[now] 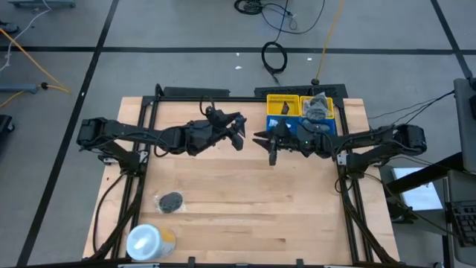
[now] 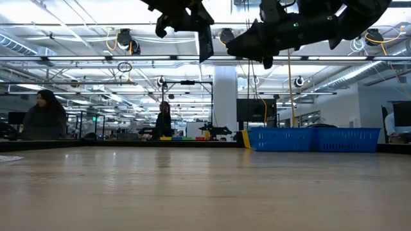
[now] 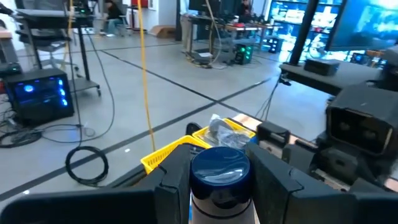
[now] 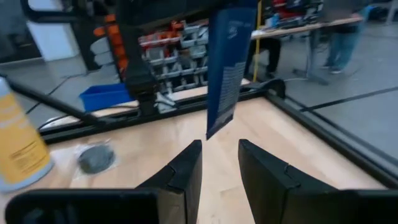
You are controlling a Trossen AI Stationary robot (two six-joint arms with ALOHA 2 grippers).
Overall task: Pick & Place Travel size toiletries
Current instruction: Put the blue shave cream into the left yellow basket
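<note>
Dark navy flat plastic tube [image 4: 229,65] hangs above the wooden table [image 1: 245,201], clenched at its cap by the left gripper [image 1: 236,134], while the right gripper [image 1: 272,149] just beside it holds nothing, fingers slightly apart.

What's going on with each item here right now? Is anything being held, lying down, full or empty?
Dark navy tube: held up in the air, shut in the left gripper.
Right gripper: open, empty, facing the tube.
Grey round piece: lying flat on the table.
White-and-yellow canister: at the table's near edge.
Yellow bin: holds items.

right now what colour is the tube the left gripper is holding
Dark navy tube, with fine pale print; clearest in the right wrist view.
</note>
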